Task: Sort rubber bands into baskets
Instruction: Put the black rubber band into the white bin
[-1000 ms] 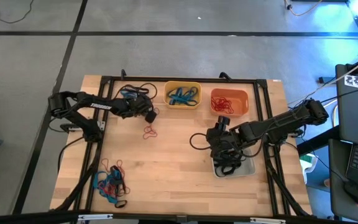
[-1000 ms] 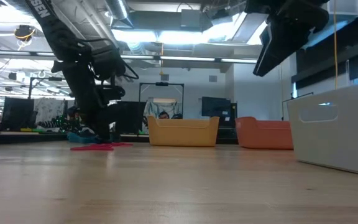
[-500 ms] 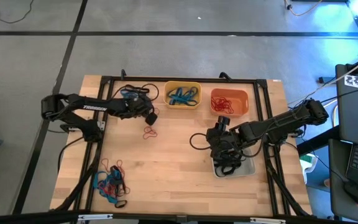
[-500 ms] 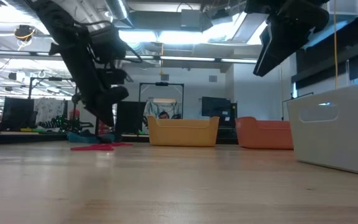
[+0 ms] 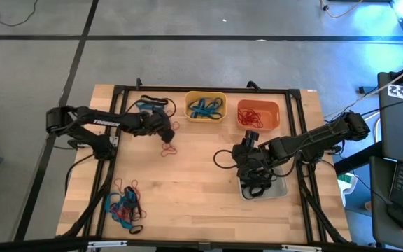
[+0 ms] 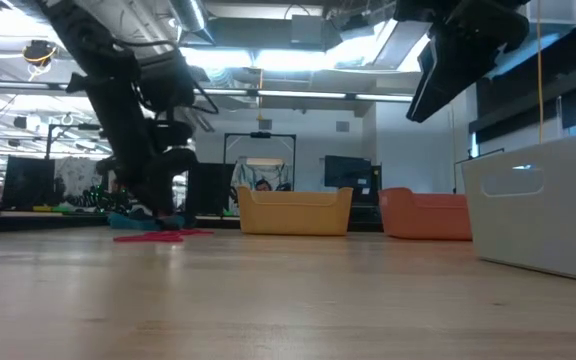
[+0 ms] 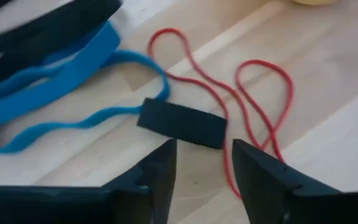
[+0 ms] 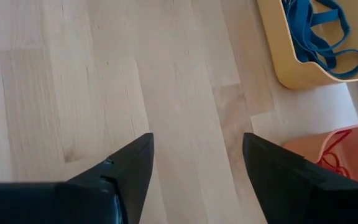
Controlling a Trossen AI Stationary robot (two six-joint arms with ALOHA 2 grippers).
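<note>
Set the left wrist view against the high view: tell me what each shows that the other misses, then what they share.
Only the left wrist view shows a short black strip lying on the wood just ahead of the open left gripper, beside a blue band.

Only the high view shows the yellow basket holding blue bands, the orange basket holding red ones, the grey basket under the right gripper, and a mixed pile of bands at the table's near left.

Both show the red band on the table.
</note>
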